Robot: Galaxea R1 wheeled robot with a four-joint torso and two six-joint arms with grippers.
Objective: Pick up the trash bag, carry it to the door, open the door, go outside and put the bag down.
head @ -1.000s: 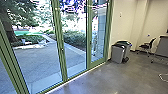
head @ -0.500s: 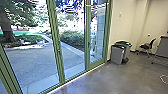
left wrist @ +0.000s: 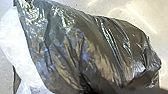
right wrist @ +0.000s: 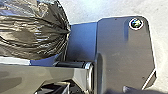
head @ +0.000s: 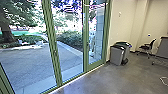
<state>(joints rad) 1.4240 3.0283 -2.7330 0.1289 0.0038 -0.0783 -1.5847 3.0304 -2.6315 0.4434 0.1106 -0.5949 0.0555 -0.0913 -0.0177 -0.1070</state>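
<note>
A shiny black trash bag (left wrist: 82, 47) shows large in the left wrist view, with whitish translucent plastic along one side of it. In the right wrist view the trash bag (right wrist: 32, 30) appears gathered into tight folds that draw together to a point, close by the robot's own base. What holds it cannot be made out. The glass door (head: 67, 45) with its green frame stands ahead and to the left in the head view, and it looks closed.
Two grey bins (head: 117, 54) with dark lids stand against the wall right of the glass. A black chair (head: 147, 47) and a table (head: 163, 47) are farther right, with a white cable (head: 163, 80) on the floor. Outside lie paving (head: 30, 62), bushes and a tree.
The head view has shifted as the robot moves: the door frames stand farther left than before, and the bins sit slightly lower and more to the left.
</note>
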